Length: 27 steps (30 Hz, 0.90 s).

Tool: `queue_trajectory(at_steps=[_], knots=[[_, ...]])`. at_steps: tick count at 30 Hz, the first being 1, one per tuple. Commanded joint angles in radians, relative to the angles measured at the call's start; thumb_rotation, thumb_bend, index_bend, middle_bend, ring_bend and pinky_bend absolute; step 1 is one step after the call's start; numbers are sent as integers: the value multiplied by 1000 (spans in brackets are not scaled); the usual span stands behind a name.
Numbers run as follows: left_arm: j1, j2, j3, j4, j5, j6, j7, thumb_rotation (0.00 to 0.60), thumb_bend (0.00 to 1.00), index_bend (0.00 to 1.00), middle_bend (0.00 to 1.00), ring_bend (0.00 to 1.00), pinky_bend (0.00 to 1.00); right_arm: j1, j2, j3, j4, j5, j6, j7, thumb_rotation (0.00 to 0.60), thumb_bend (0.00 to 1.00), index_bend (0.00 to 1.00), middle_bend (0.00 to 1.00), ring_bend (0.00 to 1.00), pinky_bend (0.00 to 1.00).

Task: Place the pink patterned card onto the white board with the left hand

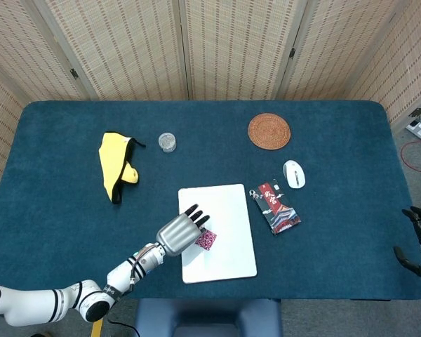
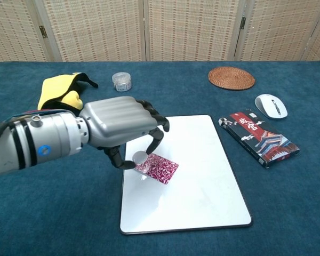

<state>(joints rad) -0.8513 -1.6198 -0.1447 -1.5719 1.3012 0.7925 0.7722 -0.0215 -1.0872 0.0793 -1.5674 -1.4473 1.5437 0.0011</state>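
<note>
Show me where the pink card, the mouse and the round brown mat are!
pink patterned card [image 2: 161, 167], chest view: middle of its visible pattern, beside the left hand's fingers.
white mouse [image 2: 271, 105], chest view: top of its shell.
round woven mat [image 1: 269, 131], head view: its centre.

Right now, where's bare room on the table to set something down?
Free: the cloth between yellow item and white board; the far strip beyond woven coaster. Crowded: board's left half under left hand, and mouse beside packet.
</note>
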Motion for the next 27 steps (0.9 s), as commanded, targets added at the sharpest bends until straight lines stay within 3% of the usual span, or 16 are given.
queue_trajectory(at_steps=[1, 9, 20, 23, 27], knots=[[-46, -44, -27, 27, -72, -26, 50, 600, 358, 531, 208, 201, 157, -2, 1, 1, 3, 3, 1, 4, 600, 307, 175, 181, 237, 162], [-125, -110, -32, 74, -207, -33, 136, 600, 358, 531, 208, 201, 156, -10, 4, 1, 17, 10, 4, 23, 600, 308, 175, 181, 238, 162], [-190, -128, 11, 78, -353, 7, 231, 600, 358, 500, 208, 188, 136, -15, 3, 2, 34, 13, 5, 44, 600, 308, 175, 181, 238, 162], [-199, -123, 23, 66, -388, 28, 251, 600, 358, 447, 208, 178, 128, -14, 3, 2, 36, 12, 3, 46, 600, 308, 175, 181, 238, 162], [-203, -106, 35, 31, -418, 65, 261, 600, 357, 255, 195, 158, 119, -15, 1, 3, 37, 13, 3, 47, 600, 307, 175, 181, 238, 162]])
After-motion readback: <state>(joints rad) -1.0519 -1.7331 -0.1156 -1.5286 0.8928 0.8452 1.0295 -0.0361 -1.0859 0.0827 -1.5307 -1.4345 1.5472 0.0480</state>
